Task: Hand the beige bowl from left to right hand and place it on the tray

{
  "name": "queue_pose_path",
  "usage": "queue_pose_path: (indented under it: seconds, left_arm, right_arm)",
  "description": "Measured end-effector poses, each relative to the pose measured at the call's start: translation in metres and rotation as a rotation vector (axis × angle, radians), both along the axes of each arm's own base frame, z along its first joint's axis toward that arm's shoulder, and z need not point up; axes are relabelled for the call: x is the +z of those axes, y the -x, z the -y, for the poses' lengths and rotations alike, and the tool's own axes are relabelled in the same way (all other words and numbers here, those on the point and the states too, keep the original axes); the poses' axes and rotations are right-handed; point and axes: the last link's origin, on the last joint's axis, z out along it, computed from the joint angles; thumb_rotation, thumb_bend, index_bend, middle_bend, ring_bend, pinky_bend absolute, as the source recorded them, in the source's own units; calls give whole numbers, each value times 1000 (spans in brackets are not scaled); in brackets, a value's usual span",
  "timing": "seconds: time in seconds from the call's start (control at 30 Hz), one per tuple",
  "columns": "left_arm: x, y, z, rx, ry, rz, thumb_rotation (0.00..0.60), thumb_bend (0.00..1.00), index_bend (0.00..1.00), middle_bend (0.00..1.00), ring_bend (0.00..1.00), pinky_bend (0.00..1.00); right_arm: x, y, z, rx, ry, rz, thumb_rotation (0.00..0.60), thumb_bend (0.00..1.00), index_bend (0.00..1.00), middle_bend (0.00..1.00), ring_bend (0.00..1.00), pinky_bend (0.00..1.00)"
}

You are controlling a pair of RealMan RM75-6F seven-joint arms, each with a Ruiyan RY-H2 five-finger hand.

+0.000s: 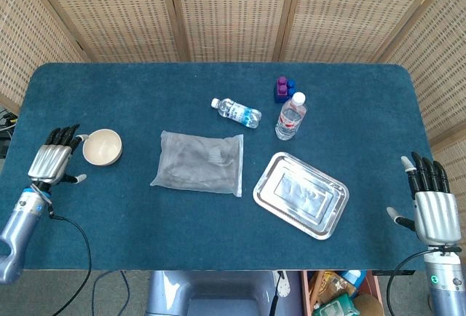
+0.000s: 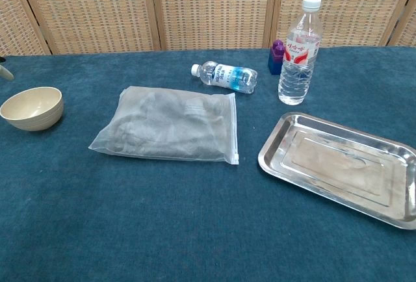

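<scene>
Left hand (image 1: 52,162) sits over the blue table cloth (image 1: 145,221) just left of the small round beige bowl (image 1: 102,147), fingers spread, holding nothing; fingertips look very close to the bowl rim, contact hard to judge from the head view. Chest view shows only a sliver of a fingertip at the left edge. Bowl stands upright on the cloth near the table's left side, well apart from the shiny rectangular metal tray (image 1: 301,194), which lies flat toward the right front. Right hand (image 1: 431,212) hangs off the right front edge of the table, fingers extended and apart, nothing in it. Between bowl and tray lies a translucent zip-lock plastic bag with grey contents (image 1: 198,162). Behind it, a small clear water bottle with blue label (image 1: 236,112) lies on its side. Taller clear water bottle with red-white label (image 1: 290,117) stands upright just behind the tray, purple and blue toy blocks (image 1: 284,89) right behind it.
</scene>
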Motion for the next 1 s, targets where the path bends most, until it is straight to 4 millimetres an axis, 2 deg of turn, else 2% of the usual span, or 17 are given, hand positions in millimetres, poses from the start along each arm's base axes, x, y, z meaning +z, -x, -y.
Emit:
queue_pose_path:
  seconds: [0.17, 0.33, 0.43, 0.5, 0.67, 0.87, 1.0]
  left_arm:
    - [-25, -6, -25, -12, 43, -14, 600, 13, 397, 0, 0, 0]
    - [-42, -10, -37, -10, 70, -40, 600, 123, 479, 0, 0, 0]
    - [-48, -12, -41, -6, 79, -52, 600, 211, 573, 0, 0, 0]
    - [-50, -11, -41, -3, 82, -55, 600, 265, 639, 0, 0, 0]
    - [-50, -11, -41, -7, 80, -56, 600, 298, 705, 0, 0, 0]
    - [-44, -15, -39, -42, 57, -32, 600, 305, 712, 0, 0, 0]
    - [-36, -28, -32, -130, 38, -8, 600, 306, 712, 0, 0, 0]
  right_arm:
    - [0, 5, 4, -21, -2, 0, 600, 0, 0, 0, 0, 0]
    - [0, 9, 8, -38, 0, 5, 600, 0, 0, 0, 0, 0]
    - [0, 10, 9, -42, -4, 9, 600, 0, 0, 0, 0, 0]
    - [-1, 11, 9, -44, -6, 10, 600, 0, 0, 0, 0, 0]
    - [-1, 12, 10, -47, -9, 12, 600, 0, 0, 0, 0, 0]
    - [-2, 11, 10, -45, -14, 18, 600, 0, 0, 0, 0, 0]
    - [-2, 11, 10, -46, -18, 21, 600, 0, 0, 0, 0, 0]
